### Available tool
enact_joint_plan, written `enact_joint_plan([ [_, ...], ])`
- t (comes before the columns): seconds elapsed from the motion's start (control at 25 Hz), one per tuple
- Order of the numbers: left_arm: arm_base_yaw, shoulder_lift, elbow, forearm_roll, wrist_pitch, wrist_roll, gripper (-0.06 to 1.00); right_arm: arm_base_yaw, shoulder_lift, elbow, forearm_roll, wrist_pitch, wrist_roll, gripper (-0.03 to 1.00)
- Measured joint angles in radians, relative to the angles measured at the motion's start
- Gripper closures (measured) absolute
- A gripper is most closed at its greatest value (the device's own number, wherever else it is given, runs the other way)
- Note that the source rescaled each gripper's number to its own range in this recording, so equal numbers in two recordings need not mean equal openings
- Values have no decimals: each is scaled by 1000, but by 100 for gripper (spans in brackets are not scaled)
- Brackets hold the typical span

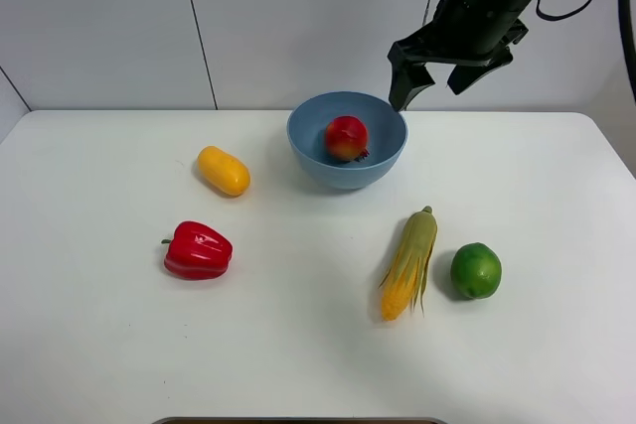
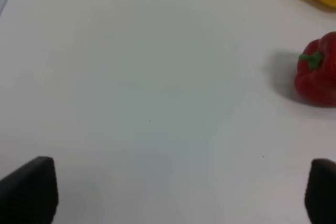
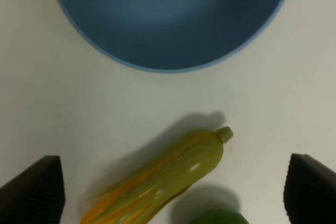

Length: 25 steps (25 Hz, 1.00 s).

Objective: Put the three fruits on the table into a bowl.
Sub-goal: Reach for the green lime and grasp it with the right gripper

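Corn cob (image 1: 409, 265) lies nearest on the white desk (image 1: 298, 354), with the lime (image 1: 476, 270) just beside it on the right. Red pepper (image 1: 198, 250) sits left (stem pointing left), the mango (image 1: 224, 171) beyond it. Farther back, the pomegranate (image 1: 346, 138) rests inside the blue bowl (image 1: 306, 151). Right arm's fingers (image 1: 401, 81) hang apart and empty high over the desk. Left arm's fingers (image 2: 31, 192) are apart over the desk near the pepper.

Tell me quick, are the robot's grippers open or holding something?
Left gripper: open, holding nothing.
Right gripper: open, holding nothing.
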Motion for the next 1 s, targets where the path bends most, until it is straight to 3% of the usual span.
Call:
enact_joint_plan([
  [0.52, 0, 0, 0, 0, 0, 0, 11, 0, -11, 43, -43, 2, 61, 48],
  [0.6, 0, 0, 0, 0, 0, 0, 11, 0, -23, 102, -67, 2, 83, 40],
  [0.8, 0, 0, 0, 0, 0, 0, 12, 0, -38, 253, -146, 3, 138, 6],
  [1.0, 0, 0, 0, 0, 0, 0, 12, 0, -42, 370, -162, 3, 177, -3],
])
